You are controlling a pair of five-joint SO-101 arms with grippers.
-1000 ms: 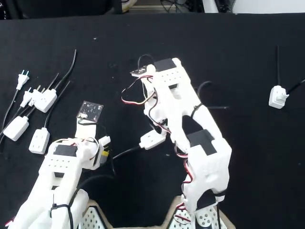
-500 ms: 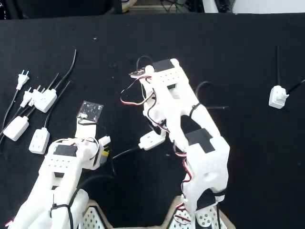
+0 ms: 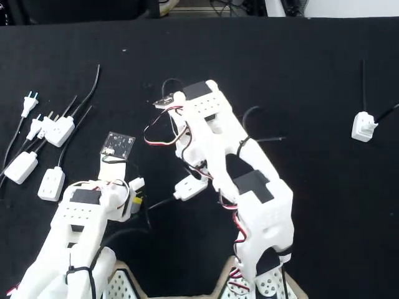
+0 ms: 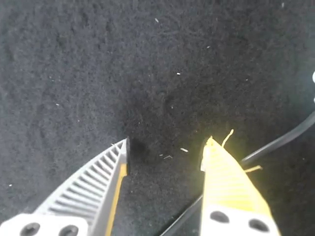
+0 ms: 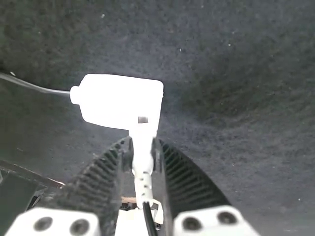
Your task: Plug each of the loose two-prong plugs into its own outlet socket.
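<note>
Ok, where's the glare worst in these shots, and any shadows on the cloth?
Right wrist view: the socket ahead of the right hand is blown out to flat white, the plug it grips less so. Left wrist view: a dark shadow lies on the cloth beside the grey fingertip of the left hand. High view: lighting looks even.

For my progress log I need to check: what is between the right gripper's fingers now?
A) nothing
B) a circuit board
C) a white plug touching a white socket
C: in the right wrist view the right gripper is shut on a white plug whose front end touches the white socket.
</note>
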